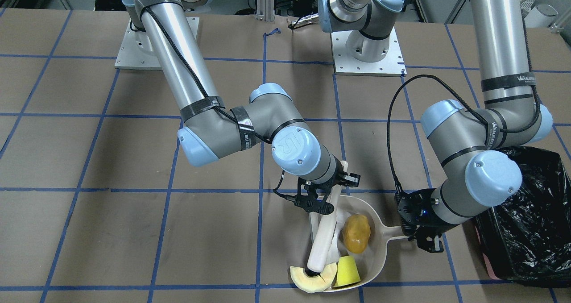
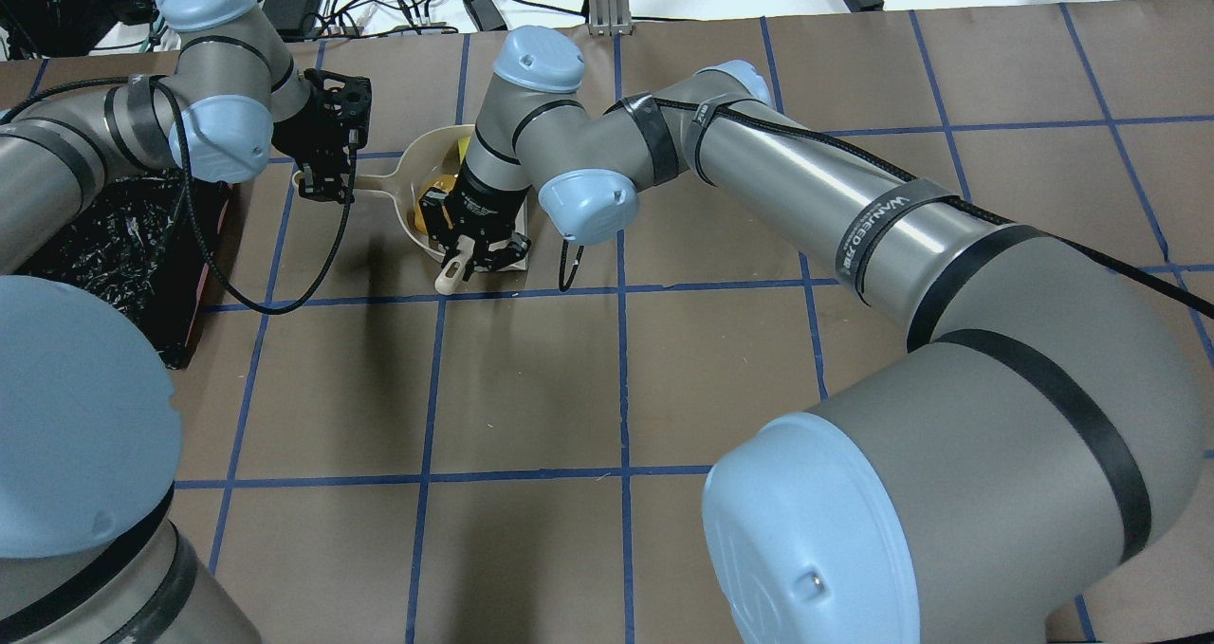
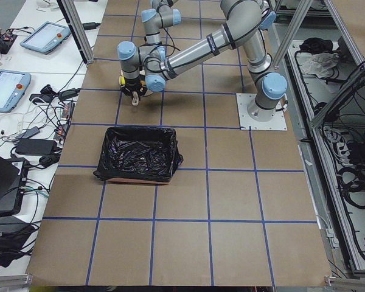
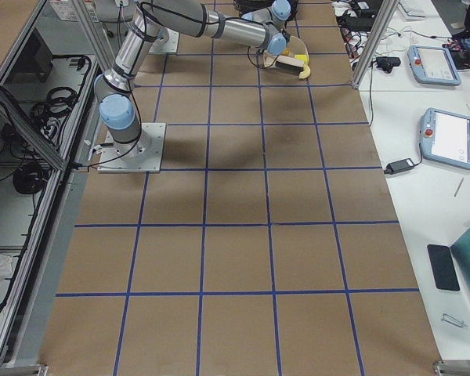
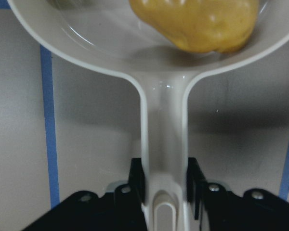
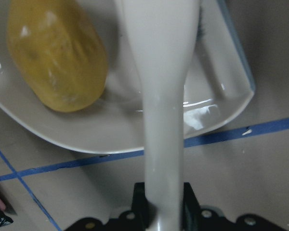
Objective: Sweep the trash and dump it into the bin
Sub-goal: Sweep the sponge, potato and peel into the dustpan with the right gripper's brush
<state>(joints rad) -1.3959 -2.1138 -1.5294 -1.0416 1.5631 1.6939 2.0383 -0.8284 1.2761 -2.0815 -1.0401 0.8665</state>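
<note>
A beige dustpan (image 1: pixel 379 254) is held above the table. The golden-brown potato-shaped lump (image 1: pixel 356 233) sits inside it, and also shows in the left wrist view (image 5: pixel 197 24) and the right wrist view (image 6: pixel 58 57). The yellow-green wedge (image 1: pixel 347 271) rests at the pan's open mouth, with the pale melon-rind slice (image 1: pixel 299 278) beside it. My left gripper (image 1: pixel 421 236) is shut on the dustpan handle (image 5: pixel 164 134). My right gripper (image 1: pixel 323 200) is shut on a white brush handle (image 6: pixel 164 96), and the brush's tip touches the rind. The black-lined bin (image 1: pixel 531 213) stands just beyond my left gripper.
The bin (image 3: pixel 140 152) is open-topped with a pink edge at its base. Brown paper with blue tape grid lines covers the table (image 2: pixel 664 388). Both arm bases (image 1: pixel 368 53) stand at the far side. Operator tablets and cables lie off the table's end.
</note>
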